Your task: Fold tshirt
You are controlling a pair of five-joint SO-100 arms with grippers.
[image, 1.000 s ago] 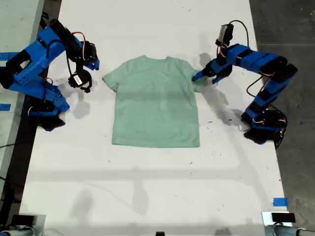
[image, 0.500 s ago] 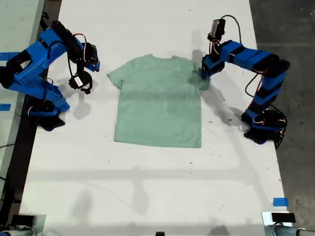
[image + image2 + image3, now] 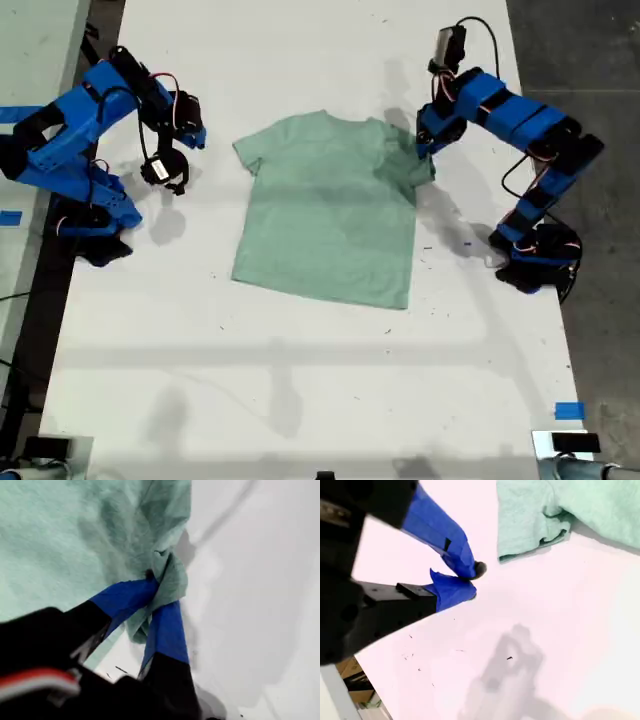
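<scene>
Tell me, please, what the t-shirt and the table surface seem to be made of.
The t-shirt looks like soft, matte knit cloth, probably cotton: it bunches into wrinkles where my first pincer pinches its sleeve. The table looks like a smooth, hard white board, faintly scuffed; the exact material is unclear.

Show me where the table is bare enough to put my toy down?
The big free patch is the white table nearer than the tshirt hem, up to the blue tape. The strip beyond the collar is bare too. It is crowded where my first hand pinches a sleeve and by my second hand.
</scene>
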